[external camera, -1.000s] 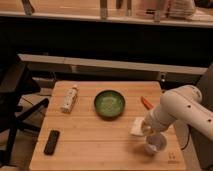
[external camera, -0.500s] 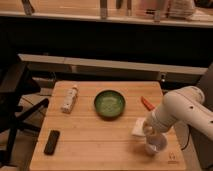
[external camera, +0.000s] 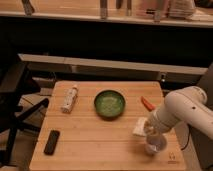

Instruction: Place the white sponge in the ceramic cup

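Observation:
The white sponge point(external camera: 139, 126) shows as a small off-white pad at the right of the wooden table point(external camera: 95, 145), just left of my gripper. The ceramic cup point(external camera: 156, 145) stands near the table's front right corner, directly below and in front of the sponge. My gripper point(external camera: 150, 132) is at the end of the white arm point(external camera: 185, 112) that comes in from the right. It sits between the sponge and the cup, right above the cup's rim. Whether it touches the sponge I cannot tell.
A wide green bowl point(external camera: 110, 103) sits mid-table. A whitish bottle point(external camera: 70, 98) lies at the left. A black remote point(external camera: 51, 141) lies at the front left. An orange object point(external camera: 147, 103) lies behind the arm. A dark chair point(external camera: 15, 115) stands left of the table.

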Action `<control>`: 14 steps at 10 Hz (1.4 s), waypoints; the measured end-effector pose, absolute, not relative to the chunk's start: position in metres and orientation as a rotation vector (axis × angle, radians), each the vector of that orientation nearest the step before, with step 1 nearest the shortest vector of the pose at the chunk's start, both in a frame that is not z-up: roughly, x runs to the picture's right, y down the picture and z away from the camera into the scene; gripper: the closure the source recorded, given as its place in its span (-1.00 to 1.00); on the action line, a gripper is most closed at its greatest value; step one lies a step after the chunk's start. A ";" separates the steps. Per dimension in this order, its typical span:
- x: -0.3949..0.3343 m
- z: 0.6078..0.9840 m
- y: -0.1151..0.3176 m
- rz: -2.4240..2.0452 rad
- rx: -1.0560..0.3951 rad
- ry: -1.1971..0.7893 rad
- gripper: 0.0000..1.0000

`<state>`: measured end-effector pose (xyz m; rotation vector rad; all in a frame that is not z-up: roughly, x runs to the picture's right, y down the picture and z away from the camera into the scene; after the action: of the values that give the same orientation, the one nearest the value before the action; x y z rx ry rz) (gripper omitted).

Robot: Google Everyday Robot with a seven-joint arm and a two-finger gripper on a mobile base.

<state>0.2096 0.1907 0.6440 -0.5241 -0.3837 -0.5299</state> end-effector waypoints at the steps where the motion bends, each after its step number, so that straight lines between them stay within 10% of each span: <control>1: 0.211 0.643 0.191 -0.528 -0.525 -0.381 1.00; 14: 0.220 0.634 0.189 -0.494 -0.524 -0.344 1.00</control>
<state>0.2196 0.1889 0.6343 -0.5235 -0.3439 -0.4936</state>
